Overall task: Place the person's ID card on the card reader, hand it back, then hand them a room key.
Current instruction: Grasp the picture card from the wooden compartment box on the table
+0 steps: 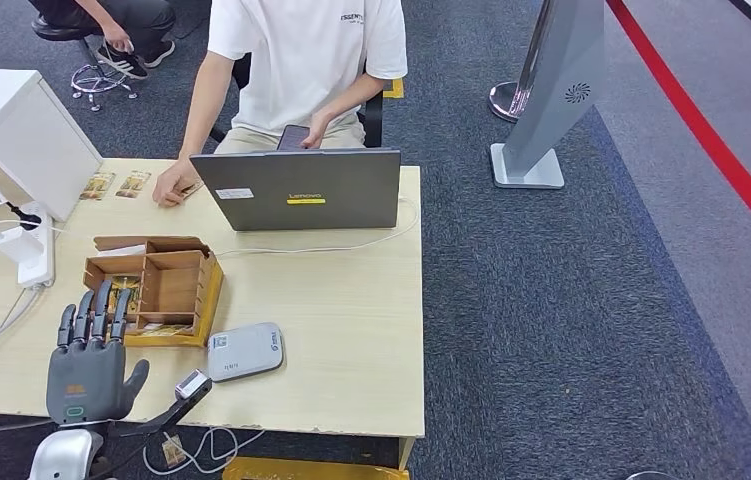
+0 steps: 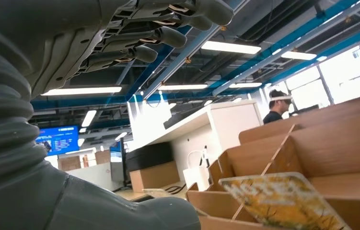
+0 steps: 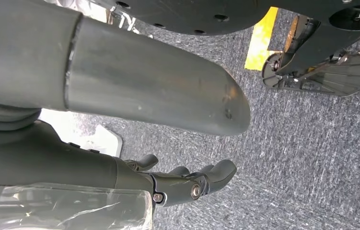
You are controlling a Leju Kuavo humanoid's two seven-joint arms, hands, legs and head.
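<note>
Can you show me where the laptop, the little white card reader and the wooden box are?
laptop (image 1: 296, 190): head view, back of its grey lid.
card reader (image 1: 244, 351): head view, middle of its top.
wooden box (image 1: 173, 281): head view, inner divider wall.

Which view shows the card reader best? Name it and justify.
The head view: the grey card reader lies whole on the table, beside the wooden box. The left wrist view looks into the box; the right wrist view faces the carpet.

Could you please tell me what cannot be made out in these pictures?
- Cards in the wooden organizer: head view, hidden by compartment walls and the left hand.
- Card reader label: too small.
- Person's phone: partly hidden behind the laptop.
- Yellow card: left wrist view, blurred.
</note>
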